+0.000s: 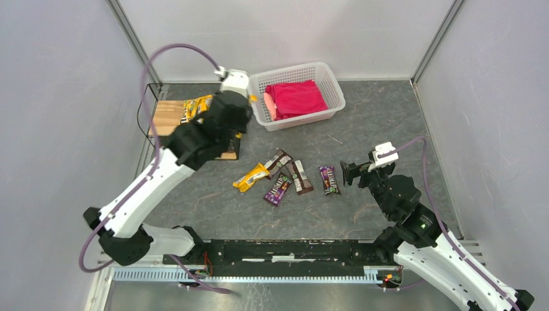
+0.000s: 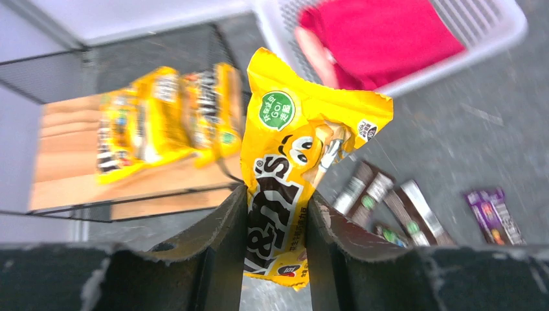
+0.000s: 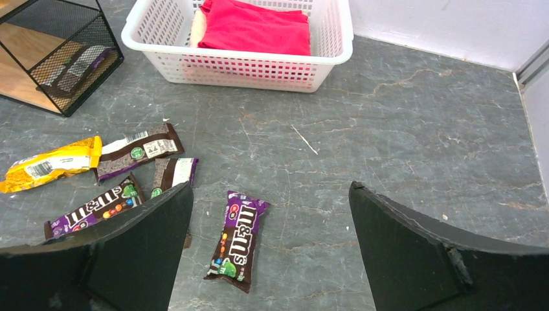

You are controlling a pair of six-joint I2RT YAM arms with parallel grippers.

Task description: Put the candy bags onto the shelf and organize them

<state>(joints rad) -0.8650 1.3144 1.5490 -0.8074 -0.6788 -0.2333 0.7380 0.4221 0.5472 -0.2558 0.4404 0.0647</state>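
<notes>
My left gripper is shut on a yellow candy bag and holds it upright in the air beside the right end of the shelf. Yellow bags lie on the shelf's top board, blurred in the left wrist view. On the table lie a yellow bag, two brown bags and two purple bags. My right gripper is open and empty, well above the table, just right of the nearest purple bag.
A white perforated basket holding a red cloth stands at the back, right of the shelf. In the right wrist view the shelf's lower tier holds a dark bag. Grey walls close in both sides.
</notes>
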